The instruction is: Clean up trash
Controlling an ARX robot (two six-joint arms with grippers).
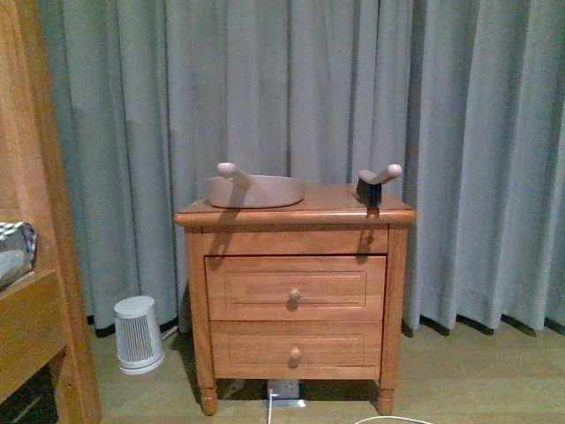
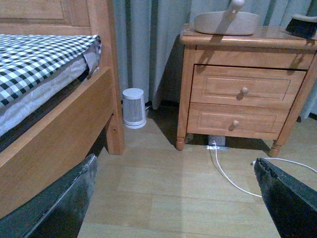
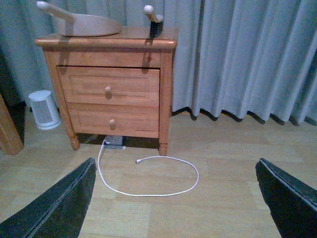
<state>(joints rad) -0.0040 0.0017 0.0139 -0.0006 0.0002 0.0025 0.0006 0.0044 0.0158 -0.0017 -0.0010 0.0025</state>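
The trash shows in none of the views. A beige dustpan [image 1: 254, 189] lies on top of the wooden nightstand [image 1: 296, 240], with a small black-bristled brush [image 1: 375, 184] near its right edge. Neither arm appears in the front view. My left gripper [image 2: 173, 208] is open low over bare wooden floor, its dark fingers [image 2: 59, 208] far apart with nothing between them, short of the nightstand [image 2: 247, 89]. My right gripper [image 3: 176, 203] is also open and empty over the floor, with the dustpan [image 3: 86, 24] up ahead.
A white cable [image 3: 148, 192] loops on the floor from a power strip [image 3: 114, 141] under the nightstand. A small white ribbed appliance [image 1: 137, 332] stands left of it. A wooden bed frame [image 2: 74, 124] with checked bedding [image 2: 34, 59] is at the left. Grey curtains [image 1: 477, 132] hang behind.
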